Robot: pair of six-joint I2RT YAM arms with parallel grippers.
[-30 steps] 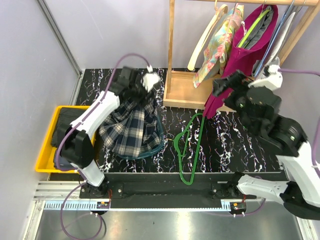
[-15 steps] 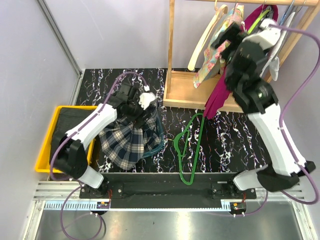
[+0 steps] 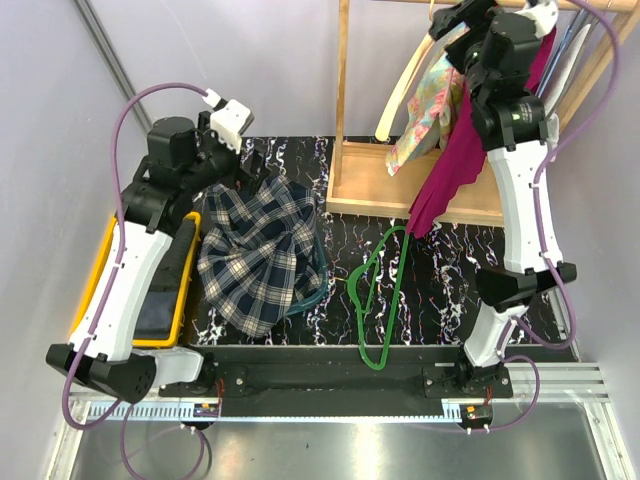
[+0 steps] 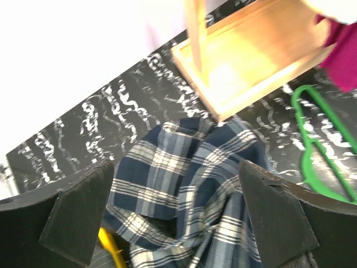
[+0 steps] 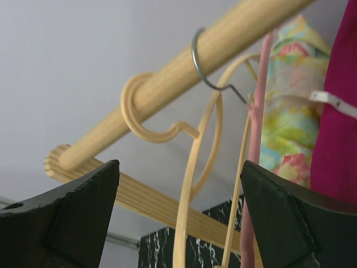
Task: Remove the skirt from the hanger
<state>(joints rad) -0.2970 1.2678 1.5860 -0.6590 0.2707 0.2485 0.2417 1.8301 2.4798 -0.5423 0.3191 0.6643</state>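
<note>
The plaid navy skirt [image 3: 262, 252] lies crumpled in and over a blue basket on the black marbled table, free of the hanger. To its right the thin green hanger [image 3: 381, 290] lies flat and bare on the table. My left gripper [image 3: 250, 160] hangs open above the skirt's far edge with nothing in it. In the left wrist view the skirt [image 4: 189, 190] spreads below the gripper [image 4: 177, 167], and the hanger [image 4: 326, 148] shows at the right. My right gripper [image 3: 452, 20] is raised at the rack's rail, open and empty [image 5: 179, 167].
A yellow bin [image 3: 93, 275] holding dark cloth sits left of the skirt. The wooden rack base [image 3: 365, 185] stands behind the hanger. On the rail [image 5: 184, 72] hang a cream hanger [image 3: 400, 90], a floral garment [image 3: 435, 95] and a magenta garment [image 3: 455, 170].
My left gripper opened, let the skirt drop and rose up and to the left. The skirt settled over the blue basket. My right arm swung up to the rack's rail.
</note>
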